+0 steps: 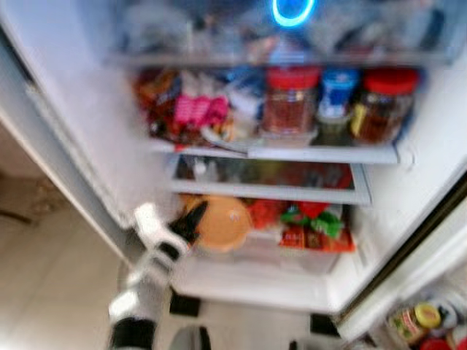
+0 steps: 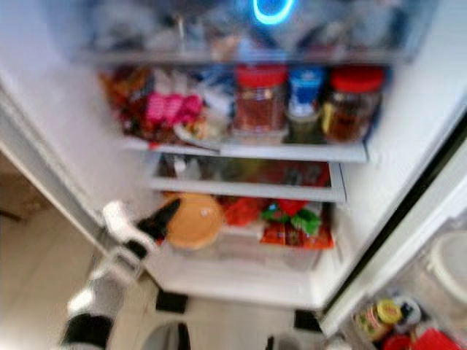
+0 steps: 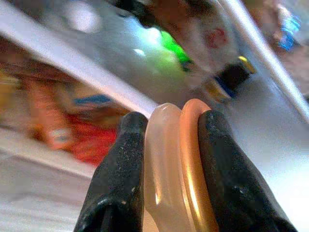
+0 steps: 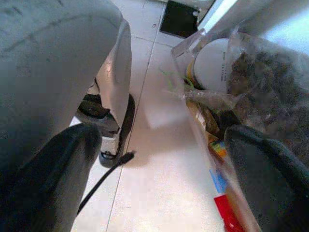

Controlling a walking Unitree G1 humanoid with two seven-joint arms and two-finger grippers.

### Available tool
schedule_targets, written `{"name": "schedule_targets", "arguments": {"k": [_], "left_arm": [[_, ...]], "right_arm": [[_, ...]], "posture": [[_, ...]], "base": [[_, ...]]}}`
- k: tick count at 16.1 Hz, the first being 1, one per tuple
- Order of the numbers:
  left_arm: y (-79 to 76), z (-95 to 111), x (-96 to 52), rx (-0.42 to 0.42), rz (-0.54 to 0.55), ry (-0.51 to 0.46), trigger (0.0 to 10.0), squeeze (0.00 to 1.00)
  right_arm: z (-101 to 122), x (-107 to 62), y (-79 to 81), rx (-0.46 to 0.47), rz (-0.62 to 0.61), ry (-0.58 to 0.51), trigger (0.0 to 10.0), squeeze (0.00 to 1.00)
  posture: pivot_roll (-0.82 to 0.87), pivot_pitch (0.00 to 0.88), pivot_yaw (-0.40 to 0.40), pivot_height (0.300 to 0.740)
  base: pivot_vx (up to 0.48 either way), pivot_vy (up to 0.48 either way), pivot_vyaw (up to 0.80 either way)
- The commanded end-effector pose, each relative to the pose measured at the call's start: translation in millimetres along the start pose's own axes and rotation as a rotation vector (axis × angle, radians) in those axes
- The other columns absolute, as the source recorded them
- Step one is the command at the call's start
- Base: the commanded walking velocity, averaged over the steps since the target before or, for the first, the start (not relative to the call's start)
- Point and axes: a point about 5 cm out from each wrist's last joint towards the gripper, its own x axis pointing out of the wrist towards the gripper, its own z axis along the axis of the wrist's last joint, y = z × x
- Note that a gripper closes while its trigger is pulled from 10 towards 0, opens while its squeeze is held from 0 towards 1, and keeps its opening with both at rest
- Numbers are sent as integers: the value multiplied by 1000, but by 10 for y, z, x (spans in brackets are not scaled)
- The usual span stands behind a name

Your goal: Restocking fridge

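Fridge (image 1: 408, 182) open | left pincer (image 3: 171, 145) grips orange lid (image 1: 222, 222) | lowest shelf

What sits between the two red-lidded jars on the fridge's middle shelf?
In the left eye view, a blue-lidded container stands between the left red-lidded jar and the right red-lidded jar. Blur hides its label.

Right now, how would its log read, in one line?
left gripper: shut on orange container | at fridge lower shelf | right gripper: open, idle
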Motion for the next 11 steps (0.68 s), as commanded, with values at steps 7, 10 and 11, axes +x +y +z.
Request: {"name": "schedule_targets", "arguments": {"k": [7,10,11], "left_arm": [[43,106,0,-3,8,-33,10000,0],[52,125,27,-26,8,-42,10000,0],[64,135,38,-35,11,-48,10000,0]], "right_arm": [[19,27,121,-28,54,4,10000,0],[14,26,120,-24,55,5,10000,0],[14,26,121,-25,56,5,10000,0]], "posture": [[-28,64,56,632],[-30,68,55,632],[-30,68,55,632]], "base": [[278,0,0],[274,0,0],[274,0,0]]}}
